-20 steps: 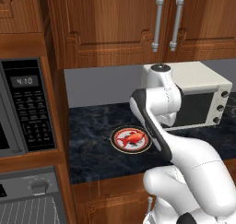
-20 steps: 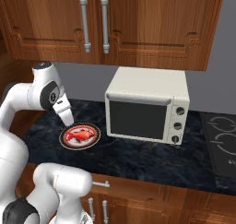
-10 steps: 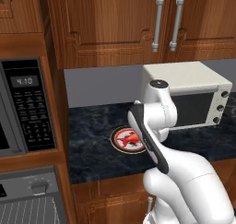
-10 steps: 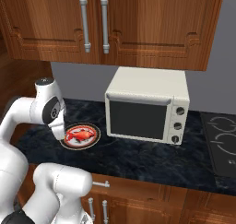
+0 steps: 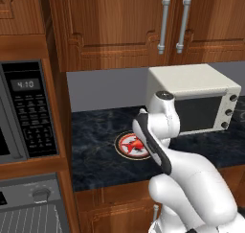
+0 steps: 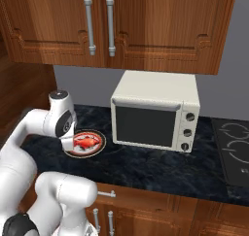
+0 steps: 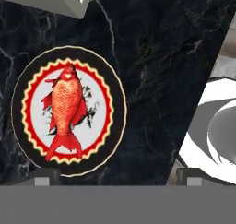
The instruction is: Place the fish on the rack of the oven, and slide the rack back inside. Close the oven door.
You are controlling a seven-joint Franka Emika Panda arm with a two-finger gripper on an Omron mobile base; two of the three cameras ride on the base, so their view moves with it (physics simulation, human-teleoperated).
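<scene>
You can see one fish (image 7: 67, 111), on one round plate (image 7: 116, 131) on the dark tabletop (image 6: 160, 169), left of the one white toaster oven (image 6: 154, 114). In the hand view its long body runs up and down, head at the top, tail at the bottom. Your hand (image 7: 119, 174) hangs above the plate, fingers spread wide, holding nothing.
</scene>
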